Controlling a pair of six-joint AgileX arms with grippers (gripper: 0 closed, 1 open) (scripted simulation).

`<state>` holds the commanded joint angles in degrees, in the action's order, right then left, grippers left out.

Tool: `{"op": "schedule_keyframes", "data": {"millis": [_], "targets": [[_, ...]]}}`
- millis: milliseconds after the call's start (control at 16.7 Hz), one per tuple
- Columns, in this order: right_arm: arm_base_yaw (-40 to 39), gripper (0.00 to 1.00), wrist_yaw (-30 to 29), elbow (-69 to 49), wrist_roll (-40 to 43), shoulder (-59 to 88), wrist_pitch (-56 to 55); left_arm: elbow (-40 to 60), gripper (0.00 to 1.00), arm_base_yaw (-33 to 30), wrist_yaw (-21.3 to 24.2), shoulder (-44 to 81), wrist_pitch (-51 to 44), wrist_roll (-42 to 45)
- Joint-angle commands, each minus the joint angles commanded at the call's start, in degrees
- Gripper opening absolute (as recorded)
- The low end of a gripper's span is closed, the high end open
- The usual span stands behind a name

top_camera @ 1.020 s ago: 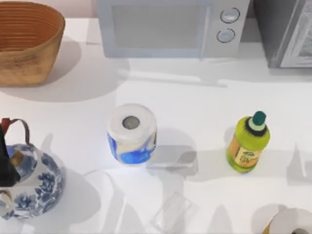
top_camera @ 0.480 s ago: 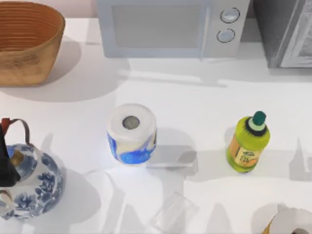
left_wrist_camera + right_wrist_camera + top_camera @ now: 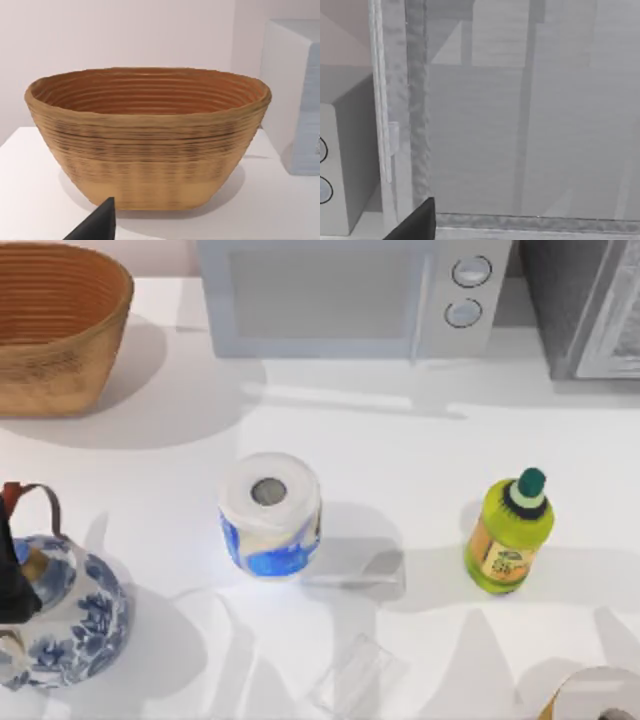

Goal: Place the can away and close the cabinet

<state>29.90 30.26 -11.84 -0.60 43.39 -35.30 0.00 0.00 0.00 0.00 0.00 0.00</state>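
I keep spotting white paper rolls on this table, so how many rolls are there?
2. One roll with a blue wrapper stands near the table's middle. A second roll sits at the bottom right edge of the top view, cut off by the frame. More could lie outside it.

basket (image 3: 55, 325): 1 | microwave (image 3: 350, 295): 1 | cabinet (image 3: 590, 305): 1 | teapot (image 3: 60, 615): 1 | paper rolls (image 3: 270, 512): 2 | green bottle (image 3: 508, 535): 1 | clear stand (image 3: 355, 675): 1
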Motion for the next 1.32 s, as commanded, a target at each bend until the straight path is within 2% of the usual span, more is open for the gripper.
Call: {"op": "schedule_keyframes", "data": {"millis": [360,600,720,1080,1320], "targets": [[19.2,1.0,18.5,-7.9,-0.3,30.8,-23.2,0.0,1.0,0.0,0.0,0.0,0.0,0.0],[27.1,1.0,26.0,-9.4,-0.5,42.9,-31.9,0.0,1.0,0.0,0.0,0.0,0.0,0.0],[28.6,1.0,27.6,-9.3,-0.6,45.2,-33.4,0.0,1.0,0.0,0.0,0.0,0.0,0.0],[28.6,1.0,27.7,-9.2,-0.6,45.4,-33.3,0.0,1.0,0.0,0.0,0.0,0.0,0.0],[28.9,1.0,28.7,-15.1,-0.3,45.0,-27.4,0.0,1.0,0.0,0.0,0.0,0.0,0.0]]}}
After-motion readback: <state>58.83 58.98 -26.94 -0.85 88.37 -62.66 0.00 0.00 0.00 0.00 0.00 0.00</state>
